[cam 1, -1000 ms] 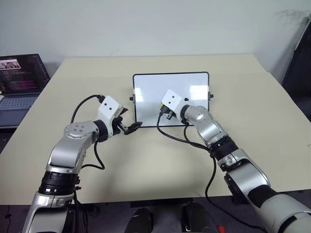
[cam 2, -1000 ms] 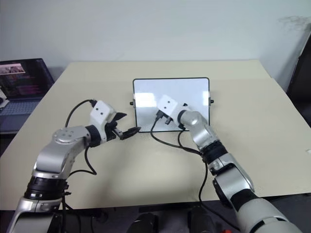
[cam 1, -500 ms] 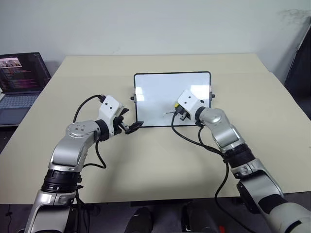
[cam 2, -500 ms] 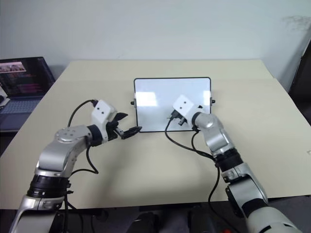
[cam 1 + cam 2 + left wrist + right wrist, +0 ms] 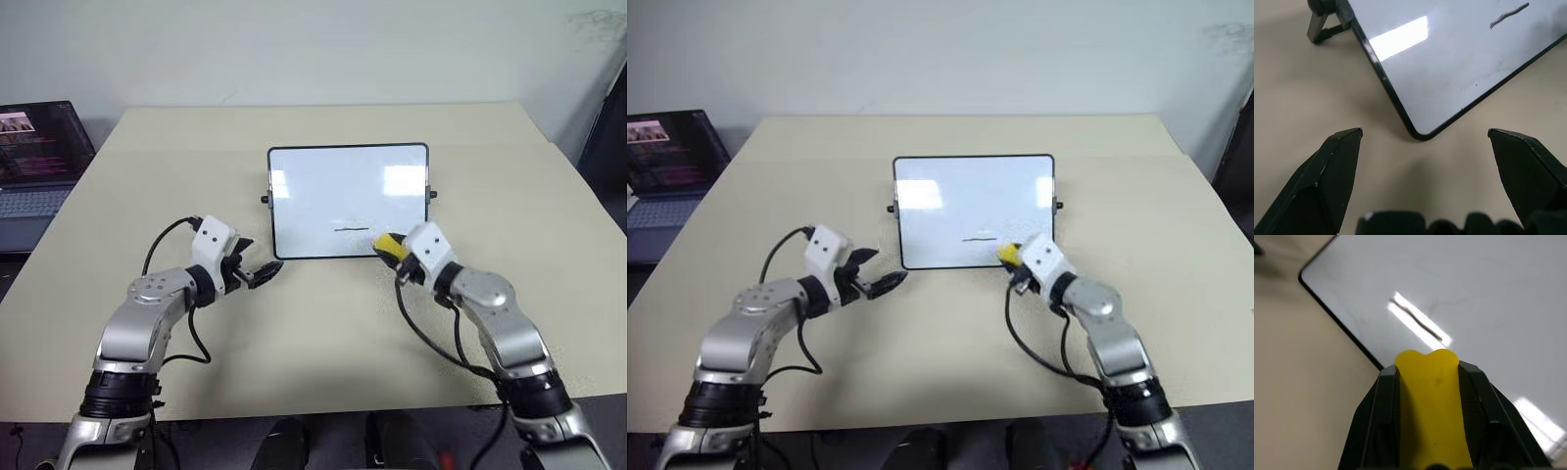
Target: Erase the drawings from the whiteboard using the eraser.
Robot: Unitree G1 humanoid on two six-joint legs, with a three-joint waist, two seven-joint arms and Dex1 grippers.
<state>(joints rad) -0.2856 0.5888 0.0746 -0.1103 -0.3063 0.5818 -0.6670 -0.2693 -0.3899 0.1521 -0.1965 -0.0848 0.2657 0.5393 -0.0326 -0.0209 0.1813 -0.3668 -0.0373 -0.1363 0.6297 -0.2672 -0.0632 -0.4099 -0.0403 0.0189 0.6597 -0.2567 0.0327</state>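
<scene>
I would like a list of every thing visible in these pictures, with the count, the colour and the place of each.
table: one, beige, under everything.
whiteboard: one, white with a thin black frame, lying on the middle of the table.
drawing: one thin dark stroke, on the lower part of the whiteboard.
eraser: one, yellow, at the whiteboard's near edge, held in the right gripper.
laptop: one, dark with a lit screen, beside the table's far left corner.
left gripper: one, black fingers, open, above the table near the whiteboard's near left corner.
right gripper: one, black fingers, shut on the eraser.
</scene>
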